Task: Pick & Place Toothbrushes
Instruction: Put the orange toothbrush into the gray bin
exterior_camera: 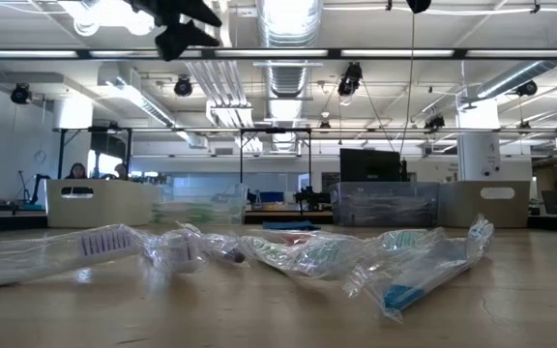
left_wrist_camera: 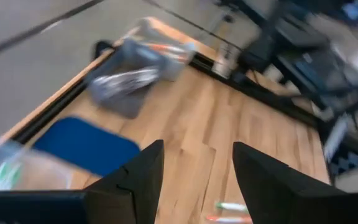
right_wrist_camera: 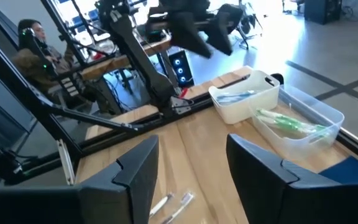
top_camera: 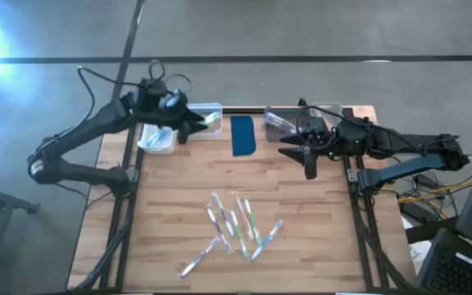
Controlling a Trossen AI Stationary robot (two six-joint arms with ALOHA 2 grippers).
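Note:
Several toothbrushes in clear wrappers lie flat in a loose heap on the wooden table, near its middle front; in the low view the toothbrushes fill the foreground. More toothbrushes lie in a clear bin. My left gripper hangs open in the air over the far-left bins; nothing is between its fingers. My right gripper hangs open above the table's far right, also with nothing between its fingers.
A dark blue pad lies at the far middle. A white bin and a clear bin stand far left, and a clear bin and a grey bin far right. People sit beyond the table.

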